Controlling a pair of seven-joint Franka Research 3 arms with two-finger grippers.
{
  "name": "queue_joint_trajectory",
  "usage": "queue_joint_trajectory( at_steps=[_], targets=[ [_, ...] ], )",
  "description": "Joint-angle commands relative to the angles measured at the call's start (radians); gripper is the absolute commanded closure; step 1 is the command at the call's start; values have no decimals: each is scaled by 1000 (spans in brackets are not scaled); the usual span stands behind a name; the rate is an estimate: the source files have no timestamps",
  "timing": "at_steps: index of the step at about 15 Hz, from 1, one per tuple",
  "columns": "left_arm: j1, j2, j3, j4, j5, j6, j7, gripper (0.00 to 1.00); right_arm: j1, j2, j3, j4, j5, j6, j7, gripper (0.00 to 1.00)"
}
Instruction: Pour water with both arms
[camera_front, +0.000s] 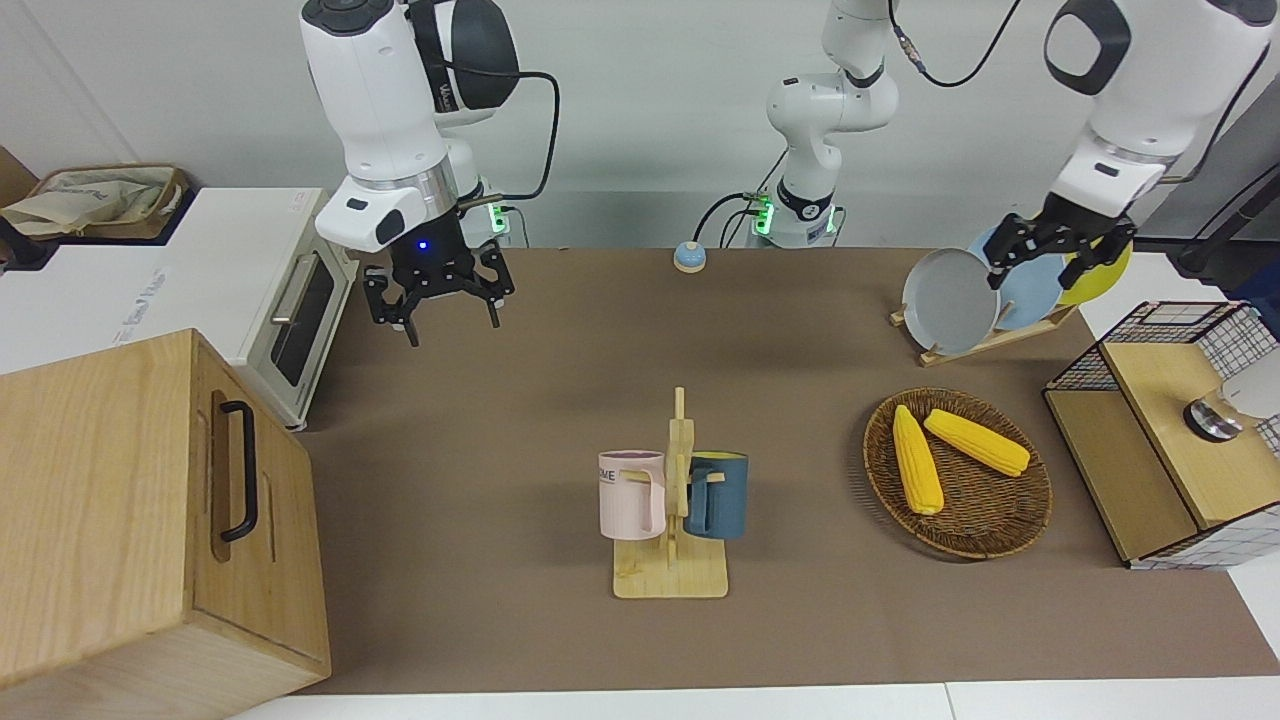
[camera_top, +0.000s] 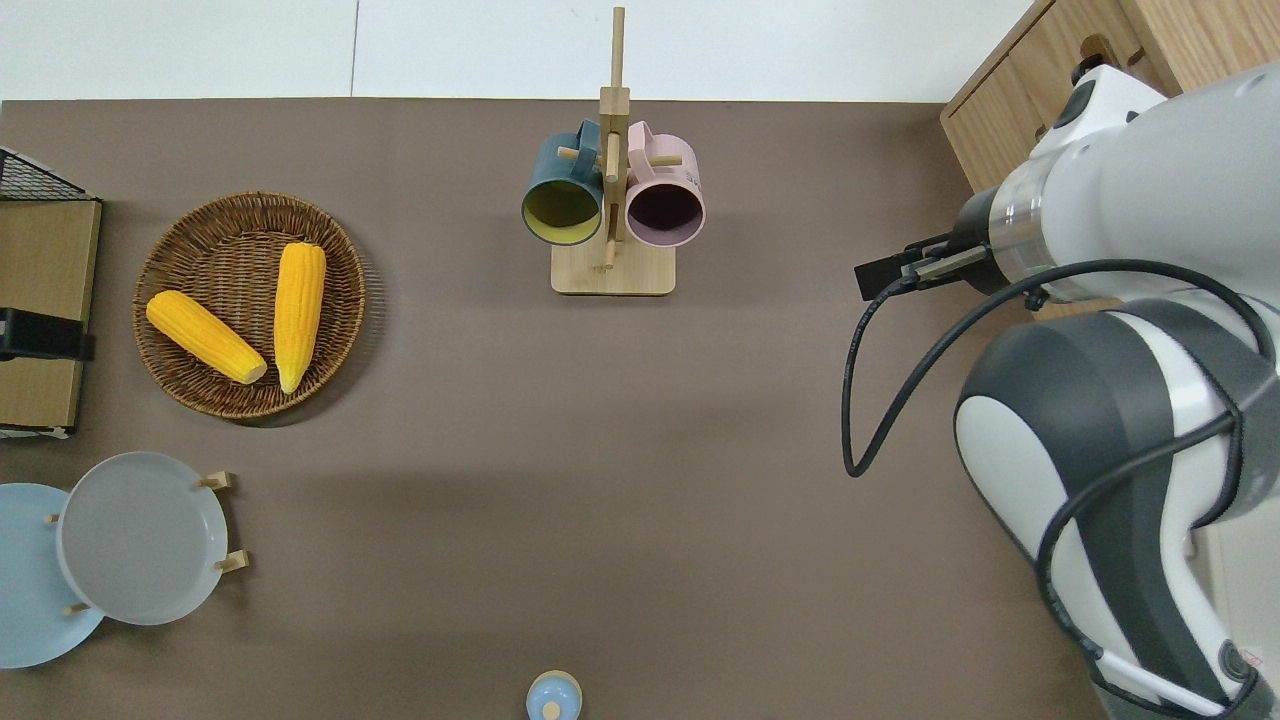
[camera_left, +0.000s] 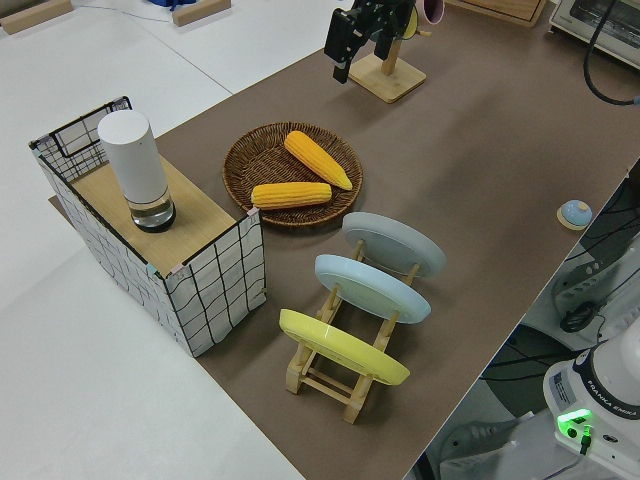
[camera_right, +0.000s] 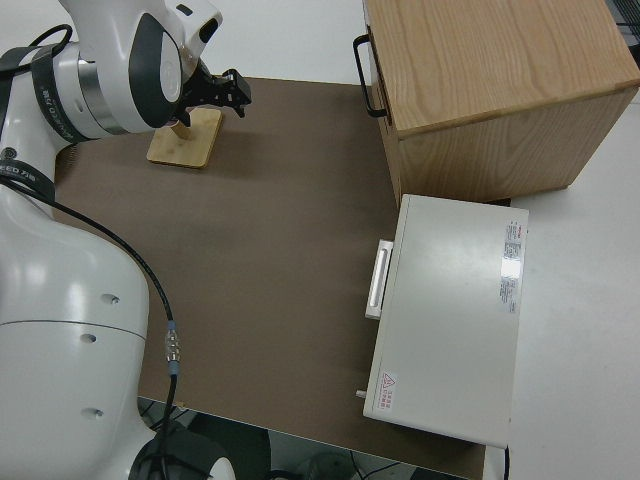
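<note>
Both claws hang in the air with nothing in them. On the right arm, the right claw (camera_front: 440, 300) has its fingers spread wide and points down; seen from overhead, it (camera_top: 880, 280) is over bare brown desk (camera_top: 640, 480) between the mug rack (camera_top: 612, 270) and the wooden cabinet (camera_top: 1040, 120) in the corner at the right arm's end. On the left arm, the left claw (camera_front: 1060, 245) is also spread and empty; overhead only a dark tip of it (camera_top: 45, 335) shows at the picture's edge, over the wood-topped wire crate (camera_top: 40, 260) at the left arm's end of the desk. The mug rack stands near the desk's edge farthest from the robots, at about its middle, with a dark blue mug (camera_front: 718, 495) and a pink mug (camera_front: 630, 492) hung on its pegs. A wicker basket (camera_front: 1000, 535) holding two corn cobs (camera_front: 917, 458) lies toward the left arm's end. Grey, blue and yellow plates stand on edge in a wooden plate rack (camera_left: 340, 370) near the corner closest to the left arm. A white toaster oven (camera_right: 455, 320) sits at the right arm's end, nearer the robots than the cabinet. A small blue bell (camera_front: 688, 257) rests at the edge nearest the robots.
</note>
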Motion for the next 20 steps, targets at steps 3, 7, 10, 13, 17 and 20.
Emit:
queue_joint_trajectory(
  at_steps=[3, 7, 10, 13, 17, 20],
  targets=[
    [136, 12, -3, 14, -54, 56, 170, 11, 46, 36, -2, 6, -4, 123, -36, 15],
    [222, 30, -3, 17, -84, 117, 251, 11, 86, 82, 4, 12, -37, 241, -56, 15],
    [305, 59, -6, 18, -170, 154, 351, 11, 67, 104, 64, 13, -80, 327, -137, 15],
    [369, 93, -6, 15, -182, 251, 435, 13, 61, 131, 111, 16, -155, 374, -157, 15],
    [432, 137, -4, 14, -243, 410, 532, 13, 49, 199, 143, 21, -212, 491, -161, 17],
    [469, 168, -6, 8, -317, 504, 606, 11, 35, 236, 179, 23, -273, 532, -167, 15]
  ],
)
